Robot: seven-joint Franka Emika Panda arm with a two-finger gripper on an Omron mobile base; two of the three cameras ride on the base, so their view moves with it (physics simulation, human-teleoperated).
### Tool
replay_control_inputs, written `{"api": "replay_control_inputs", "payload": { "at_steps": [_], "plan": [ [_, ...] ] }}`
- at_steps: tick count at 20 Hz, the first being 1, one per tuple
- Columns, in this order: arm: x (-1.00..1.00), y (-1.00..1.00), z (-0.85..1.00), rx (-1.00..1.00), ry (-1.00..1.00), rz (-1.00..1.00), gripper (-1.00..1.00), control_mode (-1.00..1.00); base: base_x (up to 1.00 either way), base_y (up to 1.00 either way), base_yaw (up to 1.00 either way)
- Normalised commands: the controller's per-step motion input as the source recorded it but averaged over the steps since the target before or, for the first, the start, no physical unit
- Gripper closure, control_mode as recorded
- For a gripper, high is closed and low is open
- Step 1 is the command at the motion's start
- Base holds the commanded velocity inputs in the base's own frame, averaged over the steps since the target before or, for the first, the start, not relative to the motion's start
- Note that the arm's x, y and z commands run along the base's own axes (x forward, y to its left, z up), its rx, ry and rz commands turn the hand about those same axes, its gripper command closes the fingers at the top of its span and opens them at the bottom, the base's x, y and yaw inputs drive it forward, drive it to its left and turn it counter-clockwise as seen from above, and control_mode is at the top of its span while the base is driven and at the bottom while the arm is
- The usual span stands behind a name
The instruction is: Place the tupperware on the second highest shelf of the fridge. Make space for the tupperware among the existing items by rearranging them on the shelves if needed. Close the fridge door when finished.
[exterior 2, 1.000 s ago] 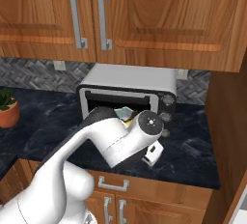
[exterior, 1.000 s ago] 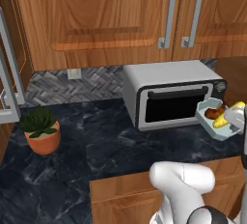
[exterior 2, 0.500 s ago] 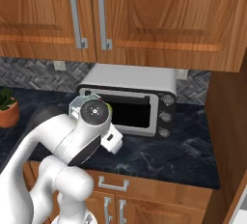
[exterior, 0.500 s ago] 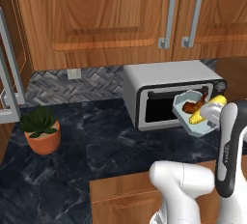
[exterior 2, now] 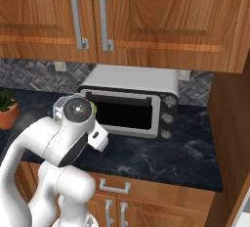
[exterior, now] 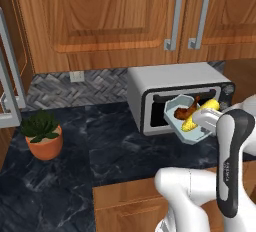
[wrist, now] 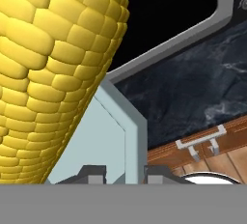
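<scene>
The claw [wrist: 121, 172] is closed on the rim of the tupperware [exterior: 186, 118], a pale blue-grey container held tilted in the air in front of the toaster oven [exterior: 175, 96]. Inside it, just beyond the claw's tips, lie a yellow corn cob [wrist: 53, 78] and a brown chicken drumstick [exterior: 187, 110]. Below the claw spreads the dark marble table [exterior: 115, 148]. Well off to the claw's left on the table stands a potted plant [exterior: 42, 135].

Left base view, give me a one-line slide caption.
Arm carries the food-filled tupperware past the toaster oven above the dark marble counter, potted plant at left.
</scene>
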Motion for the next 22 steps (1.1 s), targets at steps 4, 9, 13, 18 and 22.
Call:
{"api": "replay_control_inputs", "payload": {
  "at_steps": [4, 9, 13, 18, 22],
  "plan": [
    [0.03, 0.06, 0.0, 0.0, 0.01, 0.0, 1.0, -1.0, 0.0, 0.0, 0.0],
    [-0.01, 0.0, 0.0, 0.0, 0.0, 0.0, 1.0, 1.0, -0.22, 0.0, 0.0],
    [0.0, 0.0, 0.0, 0.0, 0.0, 0.0, 1.0, 1.0, -0.62, -0.12, 0.0],
    [0.0, 0.0, 0.0, 0.0, 0.0, 0.0, 1.0, 1.0, -0.49, -0.5, -0.12],
    [0.0, 0.0, 0.0, 0.0, 0.0, 0.0, 1.0, 1.0, -0.44, -0.69, -0.4]
  ]
}}
